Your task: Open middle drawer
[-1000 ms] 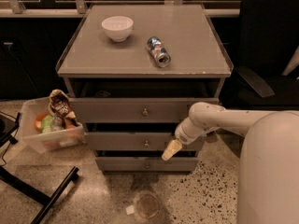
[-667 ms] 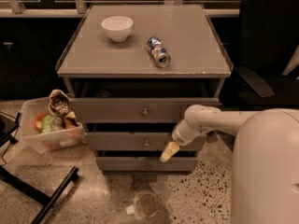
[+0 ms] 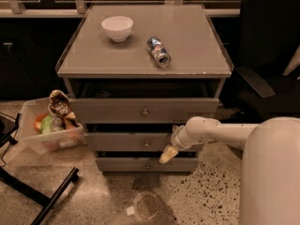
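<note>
Below the front edge of the tabletop (image 3: 197, 41), three stacked drawer fronts. Second in the stack, the middle drawer (image 3: 122, 142), with a small round knob (image 3: 146, 144) at its centre, roughly under the midpoint of that front edge; above its front, a dark gap. Above that, the top drawer (image 3: 187, 110), front standing a little forward of the tabletop's edge, with a dark opening behind it. Lowest, the bottom drawer (image 3: 126, 165). Reaching in from the side of the front right corner, the white arm (image 3: 220, 130), angled down and to the left. At its end, the gripper (image 3: 168, 154), cream-tipped, pointing down-left, just right of and below the knob, near the lower edge of the middle drawer's front. Not around the knob; apart from it by a small gap. Whether open or closed: cannot tell. Contact with the drawer front: cannot tell either. Nothing visibly held. On the tabletop, near the back left corner, a white bowl (image 3: 117, 28); near the middle, a can (image 3: 158, 51) on its side. Beside the left edge, lower down, a clear bin (image 3: 35, 142) of assorted items.
</note>
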Motion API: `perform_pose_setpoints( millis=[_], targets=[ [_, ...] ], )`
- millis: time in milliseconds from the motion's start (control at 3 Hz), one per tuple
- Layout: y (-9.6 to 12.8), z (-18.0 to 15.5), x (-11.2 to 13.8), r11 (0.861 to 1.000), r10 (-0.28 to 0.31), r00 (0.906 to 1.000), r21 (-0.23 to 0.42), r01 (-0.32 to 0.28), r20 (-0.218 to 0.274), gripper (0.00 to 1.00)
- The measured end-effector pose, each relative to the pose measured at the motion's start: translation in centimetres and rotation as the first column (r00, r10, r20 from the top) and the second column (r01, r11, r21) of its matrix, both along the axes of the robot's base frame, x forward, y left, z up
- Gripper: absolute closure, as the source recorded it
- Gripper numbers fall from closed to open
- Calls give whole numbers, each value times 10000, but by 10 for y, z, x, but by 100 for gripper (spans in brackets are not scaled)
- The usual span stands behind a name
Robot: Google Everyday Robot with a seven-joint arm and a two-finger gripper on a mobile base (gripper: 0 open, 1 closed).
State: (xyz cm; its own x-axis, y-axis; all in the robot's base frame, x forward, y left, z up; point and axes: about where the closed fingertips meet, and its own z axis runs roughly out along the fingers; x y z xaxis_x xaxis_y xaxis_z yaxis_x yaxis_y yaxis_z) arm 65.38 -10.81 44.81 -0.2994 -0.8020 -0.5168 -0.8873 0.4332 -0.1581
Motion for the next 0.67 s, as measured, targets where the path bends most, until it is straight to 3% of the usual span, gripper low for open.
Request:
perform_pose_setpoints(
  millis=[333, 667],
  targets=[
    [6, -11, 15, 9999, 41, 9992, 111, -45, 398, 0],
    [9, -27, 24, 9999, 125, 9998, 43, -125, 143, 0]
  ],
)
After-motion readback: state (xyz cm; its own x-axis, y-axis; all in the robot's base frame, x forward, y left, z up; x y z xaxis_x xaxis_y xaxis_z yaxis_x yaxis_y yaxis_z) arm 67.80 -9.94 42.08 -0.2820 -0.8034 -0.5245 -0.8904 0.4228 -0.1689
